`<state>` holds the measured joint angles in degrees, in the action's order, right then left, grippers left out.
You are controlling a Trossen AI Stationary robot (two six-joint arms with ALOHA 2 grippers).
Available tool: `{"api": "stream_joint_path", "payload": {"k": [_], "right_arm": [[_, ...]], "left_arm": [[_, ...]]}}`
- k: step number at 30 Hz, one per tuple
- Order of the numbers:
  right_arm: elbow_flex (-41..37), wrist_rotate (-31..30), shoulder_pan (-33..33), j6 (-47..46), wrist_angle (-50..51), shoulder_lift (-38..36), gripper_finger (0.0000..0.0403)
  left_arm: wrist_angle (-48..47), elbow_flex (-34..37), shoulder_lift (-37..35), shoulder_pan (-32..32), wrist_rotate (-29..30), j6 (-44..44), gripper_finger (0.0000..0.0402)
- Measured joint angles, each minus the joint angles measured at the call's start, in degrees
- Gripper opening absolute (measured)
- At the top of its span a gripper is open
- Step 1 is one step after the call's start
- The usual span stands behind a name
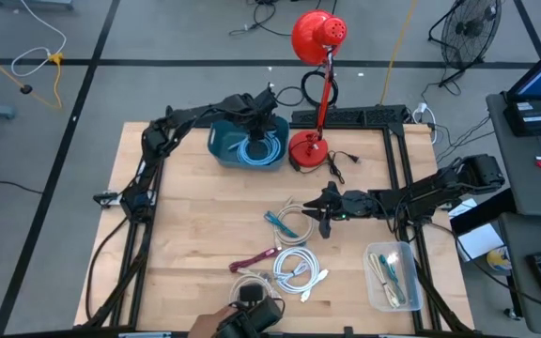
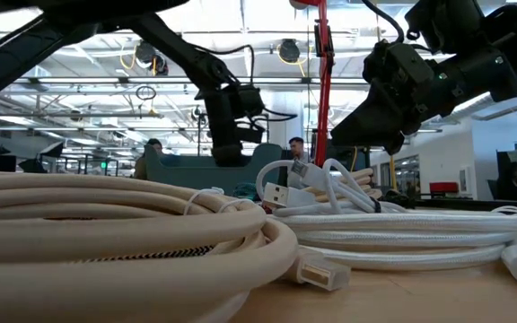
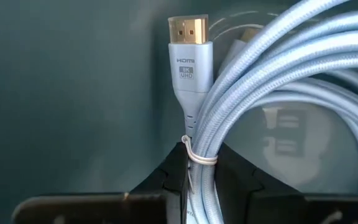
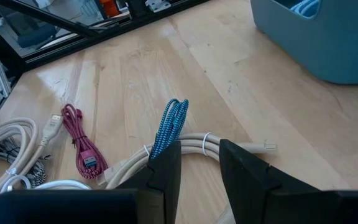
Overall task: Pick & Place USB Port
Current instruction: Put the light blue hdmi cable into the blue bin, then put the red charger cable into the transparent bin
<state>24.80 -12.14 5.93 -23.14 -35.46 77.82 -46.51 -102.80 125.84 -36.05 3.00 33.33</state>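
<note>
Lying on wood table (image 1: 195,216), cables (image 1: 294,268).

Light-blue cable (image 3: 241,112) coil cut off by frame edge; bin (image 1: 224,141) contents partly hidden.

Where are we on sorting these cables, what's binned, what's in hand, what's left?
Done: none clearly; the blue bin shows only the pale blue HDMI cable, gripped by the left claw inside it, not yet released. In hand: the right claw stands open over the blue braided cable, not gripping. Left: the white cable coils and the pink cable on the table.
</note>
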Motion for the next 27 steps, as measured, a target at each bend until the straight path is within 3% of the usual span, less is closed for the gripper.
{"api": "stream_joint_path", "payload": {"k": [10,17,23,27], "right_arm": [[0.0,0.0,0.0,0.0,0.0,0.0,0.01],[0.0,0.0,0.0,0.0,0.0,0.0,0.01],[0.0,0.0,0.0,0.0,0.1,0.0,0.01],[0.0,0.0,0.0,0.0,0.1,0.0,0.01]], "left_arm": [[0.3,0.0,0.1,0.2,0.2,-1.2,0.0118],[-0.1,0.1,-0.2,0.6,4.8,-3.0,0.016],[-1.8,0.1,-6.1,2.5,10.2,-1.9,0.0178],[-1.7,0.1,-12.2,3.2,8.7,-2.4,0.0179]]}}
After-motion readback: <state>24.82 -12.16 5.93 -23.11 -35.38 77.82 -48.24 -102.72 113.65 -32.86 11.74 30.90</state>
